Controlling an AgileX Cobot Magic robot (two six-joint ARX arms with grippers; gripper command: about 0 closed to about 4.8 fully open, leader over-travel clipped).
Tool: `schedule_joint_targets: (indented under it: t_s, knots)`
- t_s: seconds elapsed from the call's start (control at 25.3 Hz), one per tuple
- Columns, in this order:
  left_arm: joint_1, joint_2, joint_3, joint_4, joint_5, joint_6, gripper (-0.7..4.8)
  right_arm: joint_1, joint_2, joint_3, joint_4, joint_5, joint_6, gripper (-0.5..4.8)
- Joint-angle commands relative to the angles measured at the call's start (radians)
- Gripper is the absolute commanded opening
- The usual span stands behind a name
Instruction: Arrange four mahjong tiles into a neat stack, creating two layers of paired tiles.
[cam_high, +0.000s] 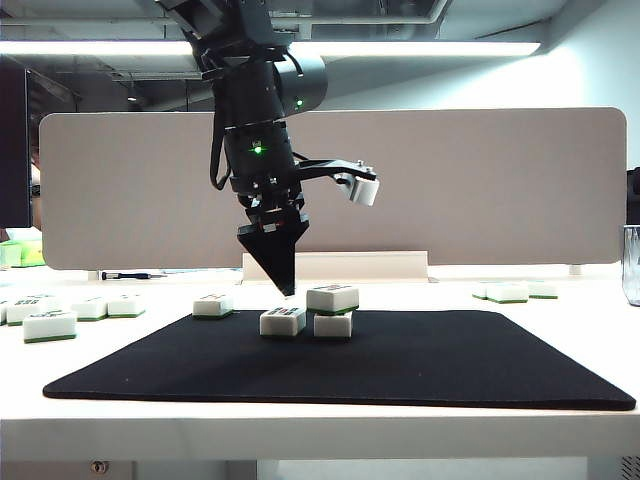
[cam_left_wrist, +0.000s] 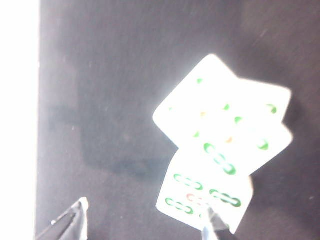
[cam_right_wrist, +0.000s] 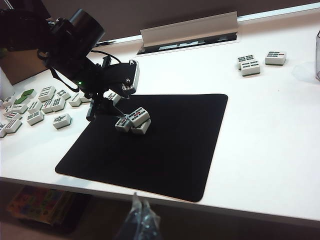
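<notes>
**Three tiles up, one slot open**

On the flat black rectangular mat (cam_high: 420, 365) sit three small white mahjong tiles with thin green bases (cam_high: 310, 312): two side by side and one laid on top of just one of them, skewed rather than squared, so the stack (cam_right_wrist: 133, 120) is not yet neat. The top layer lacks its second tile, likely to come from the loose white tiles (cam_high: 212, 305) just off the mat. The left gripper (cam_high: 285, 285) hangs just above the lower tile, jaws spread wide and holding nothing. The right gripper (cam_right_wrist: 137, 220) waits at the table's near edge, well apart; its jaws are shut on nothing.
</notes>
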Motion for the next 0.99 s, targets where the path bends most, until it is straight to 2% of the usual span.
schedule_joint_targets:
  t_s: [0.04, 0.2, 0.4, 0.59, 0.75, 0.95, 0.99]
  knots:
    - [0.0, -0.009, 0.002, 0.001, 0.005, -0.003, 2.95, 0.001, -0.012, 0.002, 0.01, -0.001, -0.003, -0.01]
    - [0.013, -0.009, 0.002, 0.018, -0.019, -0.095, 2.73, 0.001, -0.012, 0.002, 0.01, -0.001, -0.003, -0.01]
    - [-0.003, -0.011, 0.002, 0.123, -0.036, -0.263, 2.73, 0.001, -0.012, 0.002, 0.01, -0.001, -0.003, -0.01]
    - [-0.024, -0.011, 0.002, 0.182, -0.039, -0.343, 2.73, 0.001, -0.012, 0.002, 0.01, -0.001, -0.003, -0.01]
    - [-0.024, -0.011, 0.002, 0.165, -0.072, -0.348, 2.73, 0.001, -0.012, 0.002, 0.01, -0.001, -0.003, -0.01]
    - [-0.001, -0.011, 0.002, 0.08, -0.219, -0.478, 2.73, 0.001, -0.012, 0.002, 0.009, -0.001, -0.003, -0.01]
    - [0.008, -0.011, 0.002, 0.059, -0.221, -0.51, 2.72, 0.001, -0.012, 0.003, 0.009, -0.001, -0.003, -0.01]
